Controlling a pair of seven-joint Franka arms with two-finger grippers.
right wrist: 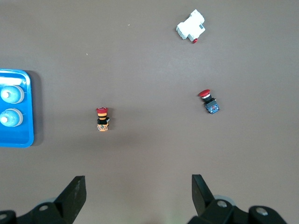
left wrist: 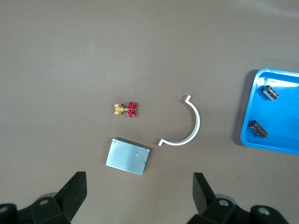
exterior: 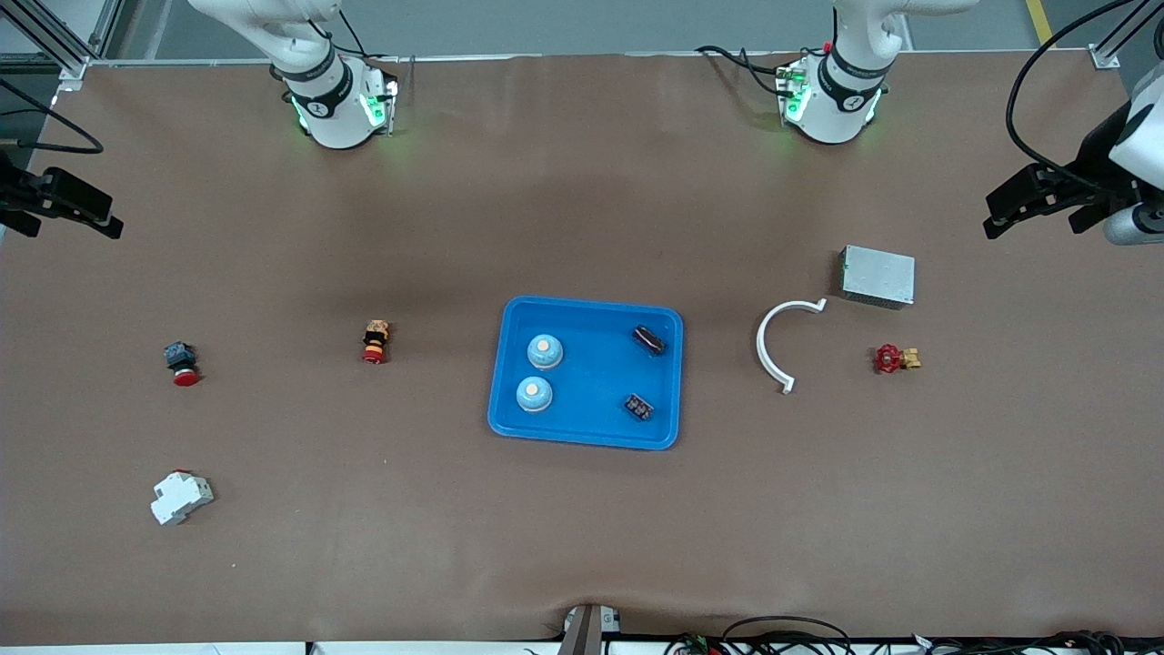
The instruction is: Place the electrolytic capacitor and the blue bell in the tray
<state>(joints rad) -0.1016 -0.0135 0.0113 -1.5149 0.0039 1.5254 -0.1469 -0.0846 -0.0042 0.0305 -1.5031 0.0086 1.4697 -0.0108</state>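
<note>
The blue tray (exterior: 587,429) lies mid-table. In it sit two blue bells (exterior: 545,351) (exterior: 534,394) toward the right arm's end and two dark electrolytic capacitors (exterior: 648,339) (exterior: 638,407) toward the left arm's end. The left wrist view shows the tray's edge (left wrist: 247,116) and both capacitors (left wrist: 270,92) (left wrist: 258,129). The right wrist view shows the tray's rim (right wrist: 18,142) and both bells (right wrist: 11,94) (right wrist: 10,117). My left gripper (left wrist: 138,179) hangs open and empty high over the left arm's end of the table. My right gripper (right wrist: 138,182) hangs open and empty over the right arm's end.
Toward the left arm's end lie a grey metal box (exterior: 878,276), a white curved clamp (exterior: 773,350) and a red-handled brass valve (exterior: 896,358). Toward the right arm's end lie two red push buttons (exterior: 374,341) (exterior: 182,362) and a white breaker (exterior: 181,498).
</note>
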